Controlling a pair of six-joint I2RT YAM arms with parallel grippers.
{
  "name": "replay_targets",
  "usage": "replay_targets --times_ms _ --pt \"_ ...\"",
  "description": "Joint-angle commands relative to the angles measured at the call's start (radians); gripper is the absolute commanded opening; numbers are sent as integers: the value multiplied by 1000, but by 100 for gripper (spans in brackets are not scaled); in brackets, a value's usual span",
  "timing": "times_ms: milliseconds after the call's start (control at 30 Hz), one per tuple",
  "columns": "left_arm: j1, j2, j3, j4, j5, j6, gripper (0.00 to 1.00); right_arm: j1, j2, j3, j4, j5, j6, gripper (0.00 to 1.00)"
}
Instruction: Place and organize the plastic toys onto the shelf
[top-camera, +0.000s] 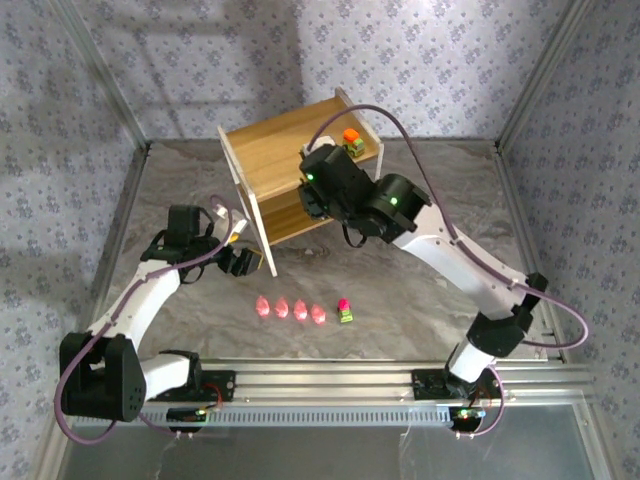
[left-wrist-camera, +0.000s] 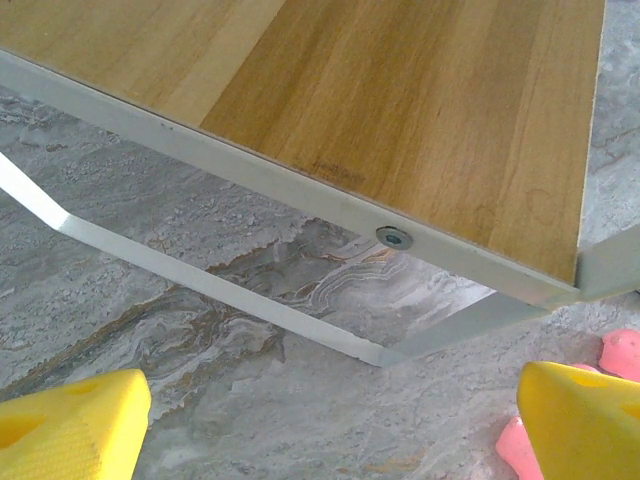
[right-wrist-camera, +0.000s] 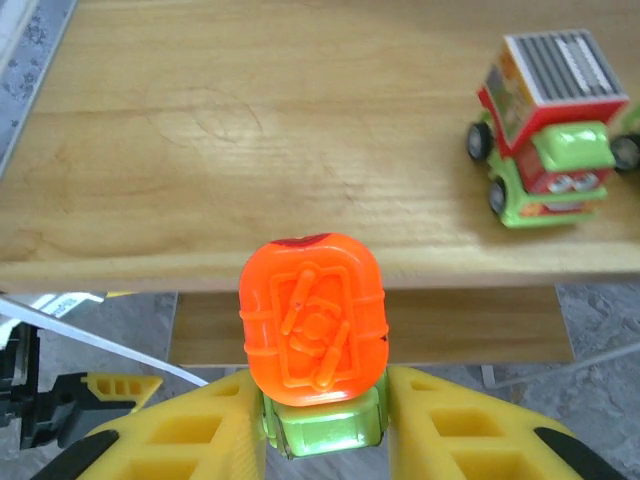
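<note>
The wooden shelf (top-camera: 285, 150) stands at the back of the table. My right gripper (right-wrist-camera: 322, 420) is shut on a green toy car with an orange top (right-wrist-camera: 313, 320), held just in front of the top board's edge (right-wrist-camera: 250, 150). Another car with a striped roof (right-wrist-camera: 545, 140) stands on that top board (top-camera: 351, 143). Several pink figures (top-camera: 290, 309) lie in a row on the table, with a pink-topped car (top-camera: 345, 311) at their right end. My left gripper (left-wrist-camera: 330, 440) hangs open and empty by the shelf's lower left corner (left-wrist-camera: 400, 120), with a pink figure (left-wrist-camera: 625, 350) near its right finger.
The shelf's thin white frame leg (left-wrist-camera: 200, 285) crosses the marble tabletop in front of my left gripper. Patterned walls enclose the table on three sides. The right arm (top-camera: 450, 250) reaches diagonally across the table's right half.
</note>
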Motion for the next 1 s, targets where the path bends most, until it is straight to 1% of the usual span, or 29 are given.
replay_targets --times_ms 0,267,400,633,967 --pt "-5 -22 -12 23 4 -6 95 -21 60 116 -75 -27 -35 35" --pt "-8 -24 -21 27 -8 -11 95 -69 204 359 -187 -72 -58 35" --pt "-9 -20 -26 29 -3 -12 95 -90 247 420 -217 -91 -83 35" --pt "-9 -19 -25 32 -8 -15 95 -135 273 437 -223 -127 -78 35" --pt "-9 -15 -25 32 -8 -15 95 -142 286 439 -216 -121 -90 35"
